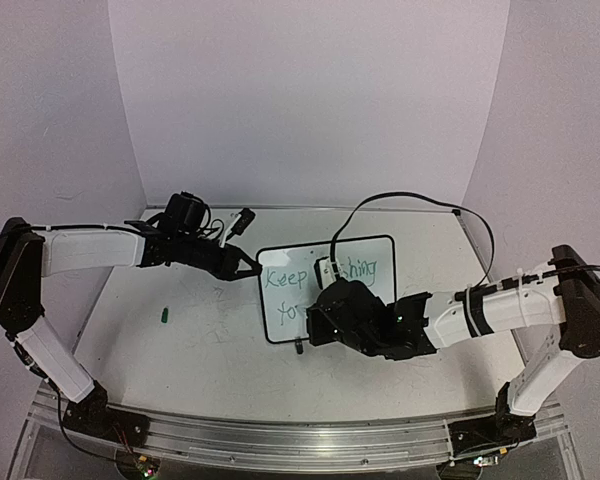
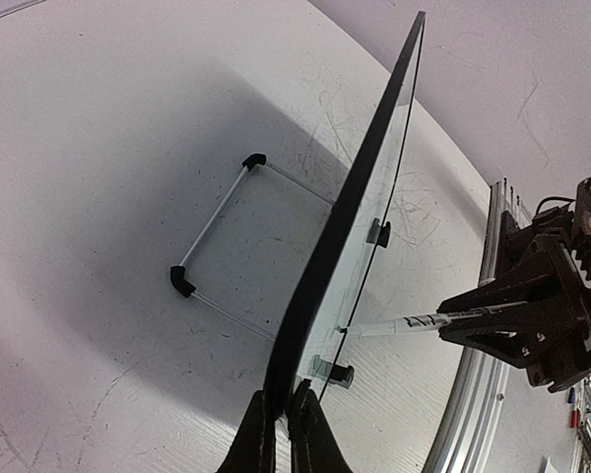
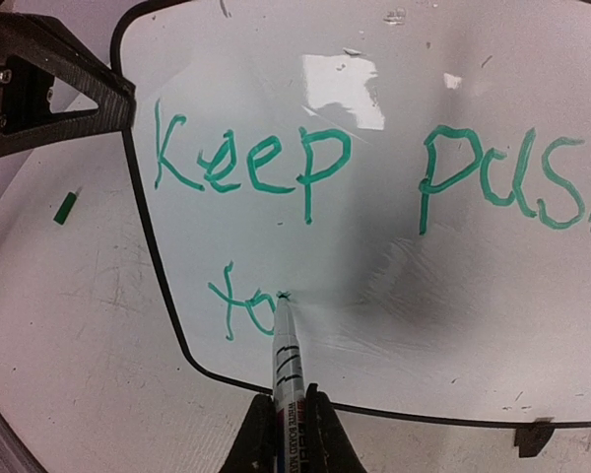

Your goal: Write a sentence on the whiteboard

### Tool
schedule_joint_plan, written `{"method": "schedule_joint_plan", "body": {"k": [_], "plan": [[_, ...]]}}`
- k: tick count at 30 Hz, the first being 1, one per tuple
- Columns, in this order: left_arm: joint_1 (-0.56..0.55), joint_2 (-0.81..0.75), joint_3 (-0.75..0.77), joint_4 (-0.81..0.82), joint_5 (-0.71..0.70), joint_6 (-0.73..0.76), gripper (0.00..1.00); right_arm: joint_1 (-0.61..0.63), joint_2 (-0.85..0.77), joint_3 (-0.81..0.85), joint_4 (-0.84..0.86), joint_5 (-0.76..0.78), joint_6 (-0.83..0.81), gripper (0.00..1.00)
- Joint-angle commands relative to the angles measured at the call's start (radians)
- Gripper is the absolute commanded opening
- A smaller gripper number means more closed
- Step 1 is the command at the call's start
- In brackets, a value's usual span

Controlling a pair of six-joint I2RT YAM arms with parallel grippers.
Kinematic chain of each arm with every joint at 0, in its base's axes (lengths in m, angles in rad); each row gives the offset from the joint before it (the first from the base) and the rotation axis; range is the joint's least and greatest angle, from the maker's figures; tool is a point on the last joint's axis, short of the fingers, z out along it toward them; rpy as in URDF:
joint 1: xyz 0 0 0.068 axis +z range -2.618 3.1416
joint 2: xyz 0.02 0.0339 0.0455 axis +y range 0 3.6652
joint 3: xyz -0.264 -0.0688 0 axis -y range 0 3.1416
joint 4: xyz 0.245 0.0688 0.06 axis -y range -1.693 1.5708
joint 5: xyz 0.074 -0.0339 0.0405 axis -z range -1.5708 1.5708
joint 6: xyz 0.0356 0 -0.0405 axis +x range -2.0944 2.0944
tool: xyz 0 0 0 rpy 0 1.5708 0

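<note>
1. Sentence point(image 3: 251, 163): green "Keep pushing" on the top line, "yo" below, on the whiteboard point(image 3: 453, 325), which stands on its feet mid-counter point(image 1: 180, 340).
2. Marker point(image 3: 286, 360) tip touches the board at "yo"; right gripper point(image 3: 288, 409) jaws clamped on the marker.
3. Left gripper point(image 2: 286, 394) jaws clamped on the board's upper left corner.

You see the right pincer point(image 3: 291, 426) clamped on a marker point(image 3: 287, 363), its tip touching the whiteboard point(image 3: 424, 296) on the second line of the sentence point(image 3: 305, 168). In green, "Keep" and "pushing" fill the top line, with "yo" below. The left pincer point(image 3: 97, 97) meets the board's upper-left rim. A small green piece point(image 3: 66, 207) lies on the scuffed desk point(image 3: 59, 335).
</note>
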Motion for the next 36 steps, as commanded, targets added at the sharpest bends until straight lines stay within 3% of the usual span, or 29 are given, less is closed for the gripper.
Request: {"method": "schedule_joint_plan", "body": {"k": [1,36], "plan": [[-0.001,-0.019,0.036,-0.008,-0.043,0.024,0.00,0.005,-0.019,-0.011,-0.029,0.030,0.032,0.00],[-0.002,-0.011,0.036,-0.008,-0.038,0.024,0.00,0.013,0.033,0.002,-0.044,-0.004,0.045,0.00]]}}
